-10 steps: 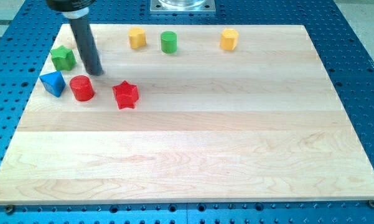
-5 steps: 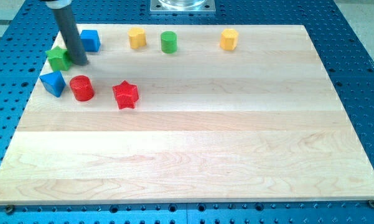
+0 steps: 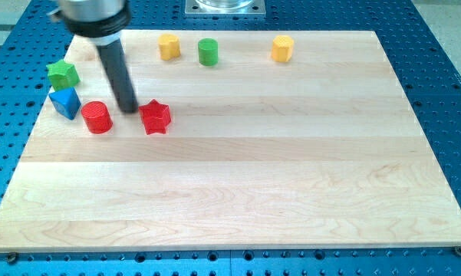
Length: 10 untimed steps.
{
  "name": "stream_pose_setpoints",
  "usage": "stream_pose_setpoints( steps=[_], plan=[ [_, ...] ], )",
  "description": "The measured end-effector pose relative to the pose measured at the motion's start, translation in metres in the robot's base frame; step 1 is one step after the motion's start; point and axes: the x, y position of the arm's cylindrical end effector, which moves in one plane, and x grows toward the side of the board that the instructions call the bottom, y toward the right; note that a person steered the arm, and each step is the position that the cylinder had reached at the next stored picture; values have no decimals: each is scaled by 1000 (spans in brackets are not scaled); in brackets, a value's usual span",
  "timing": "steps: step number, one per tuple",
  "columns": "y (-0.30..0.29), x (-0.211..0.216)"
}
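Note:
My tip point(image 3: 128, 110) rests on the board between the red cylinder point(image 3: 97, 117) on its left and the red star point(image 3: 156, 117) on its right, close to both; touching cannot be told. A blue block point(image 3: 64, 103) lies left of the red cylinder. Above that, near the board's left edge, sits a green star point(image 3: 62, 74). The rod hides the blue cube seen earlier near the top left.
Along the top of the wooden board point(image 3: 238, 192) stand a yellow block point(image 3: 168, 47), a green cylinder point(image 3: 208, 52) and another yellow block point(image 3: 282, 48). A metal base plate point(image 3: 225, 8) sits above the board's top edge.
The tip swung up-left against the green star, pushing it left, then came down to between the red cylinder and red star. The red cylinder shifted slightly left and down.

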Motion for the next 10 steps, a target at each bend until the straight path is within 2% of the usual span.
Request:
stream_pose_setpoints(
  steps=[1,2,3,4,5,6,7,8,9,10],
  plan=[
    [111,-51],
    [227,-54],
    [277,-43],
    [346,-66],
    [386,-98],
    [398,-130],
    [371,-142],
    [301,-139],
    [274,-154],
    [192,-63]
  ],
)
